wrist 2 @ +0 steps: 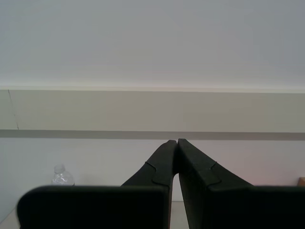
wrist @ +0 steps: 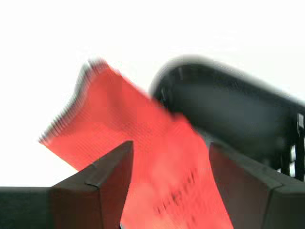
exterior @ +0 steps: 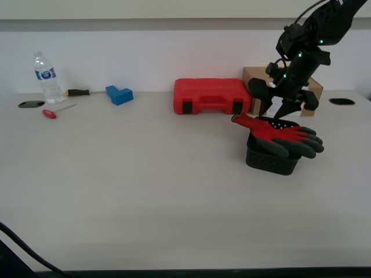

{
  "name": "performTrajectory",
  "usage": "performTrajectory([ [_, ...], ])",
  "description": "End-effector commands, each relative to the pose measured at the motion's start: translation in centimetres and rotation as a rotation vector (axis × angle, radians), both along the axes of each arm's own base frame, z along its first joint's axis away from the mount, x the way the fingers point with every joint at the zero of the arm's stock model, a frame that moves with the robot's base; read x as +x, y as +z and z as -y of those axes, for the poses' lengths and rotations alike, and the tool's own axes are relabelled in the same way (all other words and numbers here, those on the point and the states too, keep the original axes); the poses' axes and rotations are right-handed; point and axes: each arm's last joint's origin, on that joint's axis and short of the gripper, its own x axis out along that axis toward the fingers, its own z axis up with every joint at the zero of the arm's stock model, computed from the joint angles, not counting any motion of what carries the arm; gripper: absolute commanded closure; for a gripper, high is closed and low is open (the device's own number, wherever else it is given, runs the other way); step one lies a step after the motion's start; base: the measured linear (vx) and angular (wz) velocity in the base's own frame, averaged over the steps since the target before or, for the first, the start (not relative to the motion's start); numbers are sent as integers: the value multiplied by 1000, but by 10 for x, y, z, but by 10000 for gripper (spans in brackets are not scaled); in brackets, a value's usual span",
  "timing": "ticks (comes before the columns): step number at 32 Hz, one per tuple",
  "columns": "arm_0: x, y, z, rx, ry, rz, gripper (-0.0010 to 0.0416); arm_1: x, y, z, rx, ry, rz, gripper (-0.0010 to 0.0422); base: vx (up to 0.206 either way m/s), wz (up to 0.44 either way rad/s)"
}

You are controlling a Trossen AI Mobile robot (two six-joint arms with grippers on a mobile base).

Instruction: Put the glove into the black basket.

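Note:
The red glove (exterior: 284,134) with dark grey fingers lies draped across the top of the black basket (exterior: 269,159), at the exterior view's right. Its cuff sticks out over one rim and its fingers hang over the other. My first gripper (exterior: 283,114) hangs just above the glove's cuff end with its jaws open. In the first wrist view the glove (wrist: 143,138) lies between the spread fingers of my first gripper (wrist: 169,162), with the basket (wrist: 228,114) behind. My second gripper (wrist 2: 177,142) is shut on nothing and points at the wall.
A red tool case (exterior: 211,96) and a cardboard box (exterior: 316,87) stand behind the basket. At the far left are a water bottle (exterior: 46,78), a blue block (exterior: 119,94) and two screwdrivers (exterior: 55,112), (exterior: 78,91). The bottle also shows in the second wrist view (wrist 2: 61,176).

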Motion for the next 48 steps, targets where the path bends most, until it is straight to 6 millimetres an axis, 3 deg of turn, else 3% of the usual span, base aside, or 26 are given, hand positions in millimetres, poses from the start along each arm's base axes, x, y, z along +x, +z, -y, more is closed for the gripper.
performTrajectory([
  [1,21,23,-3,13,0,65,167,0,1,0,0,0,5,412,0,0],
  [7,61,80,-2,37,-13,267,164,0,1,0,0,1,5,412,0,0],
  [13,88,143,24,42,-60,470,202,0,1,0,0,1,5,412,0,0],
  [14,89,146,27,42,-66,481,205,0,1,0,0,1,5,412,0,0],
  [18,86,203,51,50,-106,610,215,0,0,0,0,1,0,412,0,0],
  [21,78,238,54,53,-110,689,211,0,0,0,0,1,-1,412,0,0],
  [24,72,260,54,44,-99,745,206,0,0,0,0,0,-2,412,0,0],
  [48,69,264,54,46,-99,751,206,0,0,0,0,1,-3,412,0,0],
])
